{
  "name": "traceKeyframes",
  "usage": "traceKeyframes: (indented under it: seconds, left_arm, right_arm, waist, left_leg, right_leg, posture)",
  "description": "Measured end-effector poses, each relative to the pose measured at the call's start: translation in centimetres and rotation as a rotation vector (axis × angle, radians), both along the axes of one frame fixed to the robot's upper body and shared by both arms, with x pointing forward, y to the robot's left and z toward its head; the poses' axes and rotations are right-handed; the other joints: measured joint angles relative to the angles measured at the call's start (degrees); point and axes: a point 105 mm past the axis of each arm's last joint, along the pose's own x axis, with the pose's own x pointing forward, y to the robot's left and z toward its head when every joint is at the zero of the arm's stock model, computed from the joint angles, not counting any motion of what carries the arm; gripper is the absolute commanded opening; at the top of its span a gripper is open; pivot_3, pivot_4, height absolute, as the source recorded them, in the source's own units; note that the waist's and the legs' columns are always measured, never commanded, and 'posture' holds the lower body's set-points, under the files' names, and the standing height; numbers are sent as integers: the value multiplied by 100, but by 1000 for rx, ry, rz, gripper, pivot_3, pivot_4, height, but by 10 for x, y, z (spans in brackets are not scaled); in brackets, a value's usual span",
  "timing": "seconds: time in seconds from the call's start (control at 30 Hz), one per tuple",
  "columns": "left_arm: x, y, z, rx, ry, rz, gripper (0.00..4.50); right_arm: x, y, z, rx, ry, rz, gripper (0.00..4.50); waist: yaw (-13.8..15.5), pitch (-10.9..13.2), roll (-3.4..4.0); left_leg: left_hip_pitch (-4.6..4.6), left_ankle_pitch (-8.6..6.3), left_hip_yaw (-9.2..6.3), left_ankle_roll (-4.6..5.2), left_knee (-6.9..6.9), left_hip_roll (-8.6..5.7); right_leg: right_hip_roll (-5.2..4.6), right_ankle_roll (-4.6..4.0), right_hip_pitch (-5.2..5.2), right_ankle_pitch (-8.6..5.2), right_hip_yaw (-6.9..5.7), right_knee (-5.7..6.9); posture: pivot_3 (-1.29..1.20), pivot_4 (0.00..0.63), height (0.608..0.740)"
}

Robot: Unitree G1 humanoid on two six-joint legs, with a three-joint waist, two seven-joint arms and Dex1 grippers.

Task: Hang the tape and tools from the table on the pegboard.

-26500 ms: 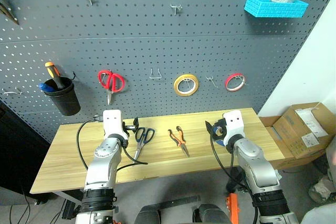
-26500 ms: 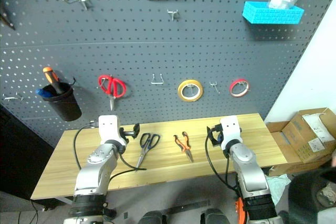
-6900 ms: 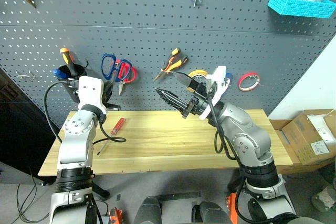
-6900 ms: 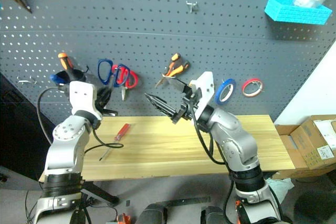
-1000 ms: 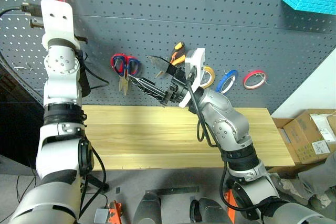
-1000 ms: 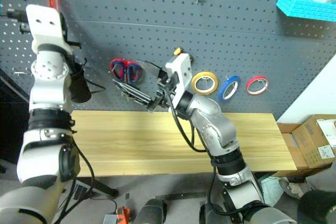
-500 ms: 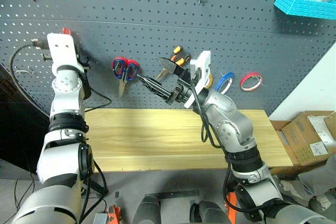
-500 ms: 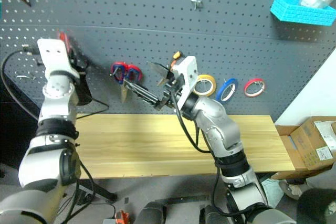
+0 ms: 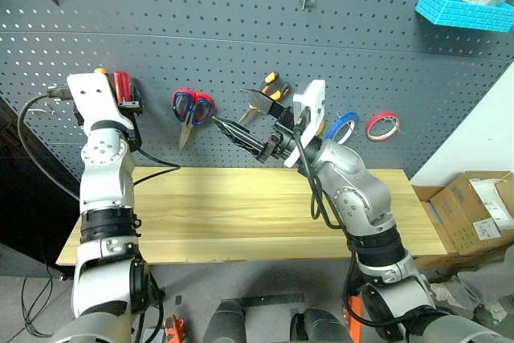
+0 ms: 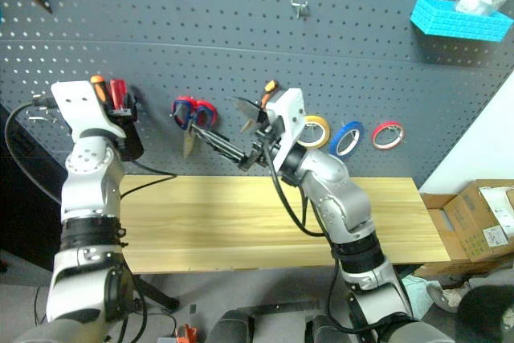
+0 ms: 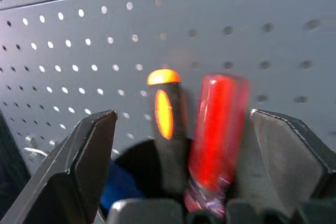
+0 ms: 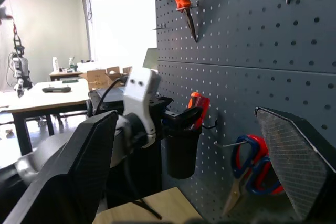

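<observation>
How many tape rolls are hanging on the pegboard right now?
3, in a row on the pegboard to the right of the right arm: the yellow tape roll, the blue tape, then the red tape roll. Others could be hidden behind the arms.

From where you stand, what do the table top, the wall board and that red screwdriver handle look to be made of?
The table looks like pale wood or wood-look laminate, with visible grain. The pegboard seems matt grey painted sheet, metal or plastic, punched with holes. The red screwdriver handle looks like glossy, slightly see-through plastic.
</observation>
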Motion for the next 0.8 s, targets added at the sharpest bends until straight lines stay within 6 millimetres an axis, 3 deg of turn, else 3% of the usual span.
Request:
traceKeyframes:
  seconds: [0.13, 0.2, 0.23, 0.37, 0.43, 0.6, 0.8]
  left_arm:
    - [-18, -48, 28, 44, -63, -135, 4437]
    - [-21, -72, 22, 35, -40, -204, 4437]
    - [-22, -85, 11, 18, -8, -245, 4437]
    - [-29, -128, -64, -98, 240, -352, 4437]
    - [-35, -132, -90, -133, 326, -349, 4437]
    - [-43, -125, -113, -170, 390, -313, 4437]
    - [-57, -90, -155, -223, 494, -208, 4437]
  right_arm:
    - [-4, -16, -13, -82, 2, -73, 4500]
    - [-2, -22, -20, -124, 6, -134, 4500]
    - [1, -27, -24, -137, 14, -191, 4500]
    - [21, -56, -60, -219, 118, -478, 4500]
    - [26, -71, -79, -269, 174, -583, 4500]
    - [28, -102, -106, -320, 251, -753, 4500]
    - [23, -146, -145, -319, 404, -955, 4500]
  waist:
    - [13, -11, 4]
    - [5, -28, 25]
    - [1, -39, 41]
    - [-29, -95, 89]
    - [-73, -94, 90]
    - [-192, -133, 120]
    - [-300, -178, 155]
  left_leg:
    - [4, 1, 1, 1, 4, -3]
    - [35, 1, 6, 3, 3, -3]
    - [59, 1, 6, 3, -1, -3]
    - [111, 0, 8, 3, -7, -2]
    - [111, 0, 3, 4, -5, -3]
    - [120, 0, -4, 5, -6, -8]
    - [113, -2, -7, 8, -13, -9]
  right_leg:
    - [-2, 6, 9, -5, 4, -4]
    - [-1, 23, 39, -19, 9, -9]
    - [-1, 21, 64, -22, 9, -16]
    - [-1, -22, 113, -52, 12, -34]
    - [1, -24, 112, -51, 11, -31]
    - [2, -24, 125, -51, 14, -42]
    - [2, -22, 135, -52, 11, -77]
  posture:
    - [213, 23, 740]
    - [207, 22, 740]
    - [204, 21, 740]
    - [188, 16, 740]
    - [180, 13, 740]
    - [151, 0, 740]
    - [141, 0, 740]
